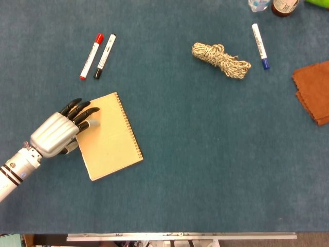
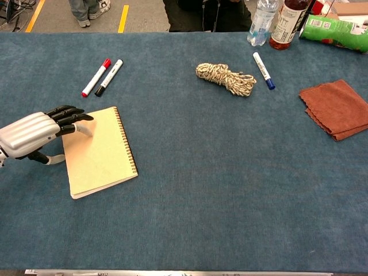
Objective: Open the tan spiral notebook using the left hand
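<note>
Right now the left hand (image 1: pixel 57 134) rests its fingertips on the closed tan spiral notebook (image 1: pixel 110 136), holding nothing; the spiral edge lies at three o'clock, running from eleven to five.

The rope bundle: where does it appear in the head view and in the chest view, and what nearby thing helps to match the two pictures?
Head view: the rope lies in the upper part, right of centre, on the blue table.
Chest view: the rope lies in the upper part, just right of centre.
Shared landmark: the blue-capped marker lies just to its right in both views.
</note>
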Robot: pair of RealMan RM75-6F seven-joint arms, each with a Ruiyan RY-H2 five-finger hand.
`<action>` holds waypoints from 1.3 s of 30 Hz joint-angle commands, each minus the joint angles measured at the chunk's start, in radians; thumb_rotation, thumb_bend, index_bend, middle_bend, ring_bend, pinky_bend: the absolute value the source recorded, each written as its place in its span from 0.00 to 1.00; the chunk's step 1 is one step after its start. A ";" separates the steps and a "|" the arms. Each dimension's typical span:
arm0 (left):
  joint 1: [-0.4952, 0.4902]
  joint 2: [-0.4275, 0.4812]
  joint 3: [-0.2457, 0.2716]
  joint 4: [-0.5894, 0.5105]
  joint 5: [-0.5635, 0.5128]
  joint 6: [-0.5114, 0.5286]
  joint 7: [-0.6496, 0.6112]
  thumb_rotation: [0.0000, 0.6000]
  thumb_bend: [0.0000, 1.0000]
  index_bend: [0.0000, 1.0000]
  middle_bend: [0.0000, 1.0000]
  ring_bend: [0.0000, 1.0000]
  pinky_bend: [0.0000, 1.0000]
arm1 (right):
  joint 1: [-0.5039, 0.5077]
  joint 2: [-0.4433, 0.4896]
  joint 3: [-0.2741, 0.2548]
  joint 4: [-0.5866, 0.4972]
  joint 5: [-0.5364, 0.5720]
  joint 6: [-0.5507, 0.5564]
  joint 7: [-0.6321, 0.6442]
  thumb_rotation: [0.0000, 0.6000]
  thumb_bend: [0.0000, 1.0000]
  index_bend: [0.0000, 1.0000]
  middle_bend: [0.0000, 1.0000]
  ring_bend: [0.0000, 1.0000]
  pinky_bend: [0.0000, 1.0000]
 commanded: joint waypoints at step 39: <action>-0.195 0.269 -0.054 -0.692 -0.047 -0.178 -0.058 1.00 0.34 0.51 0.19 0.00 0.00 | -0.034 -0.014 0.001 0.084 -0.014 0.052 0.104 1.00 0.18 0.22 0.20 0.15 0.28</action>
